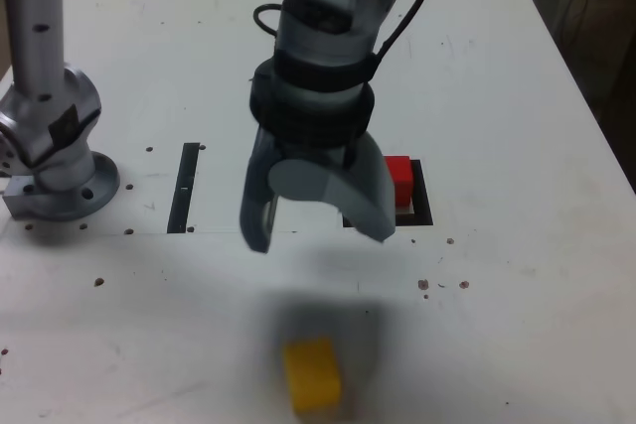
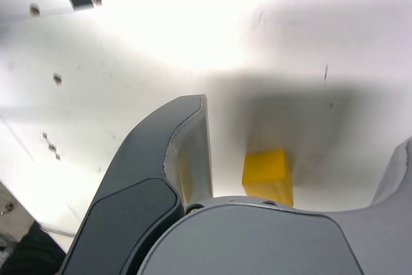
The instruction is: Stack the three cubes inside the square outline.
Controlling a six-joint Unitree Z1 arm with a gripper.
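Table (image 1: 517, 285): gripper (image 1: 318, 233) (spread) above yellow cube (image 1: 313, 374).

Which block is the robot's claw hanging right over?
The yellow cube. It sits alone on the table under the open gripper; the red cube sits farther back, in the square outline.
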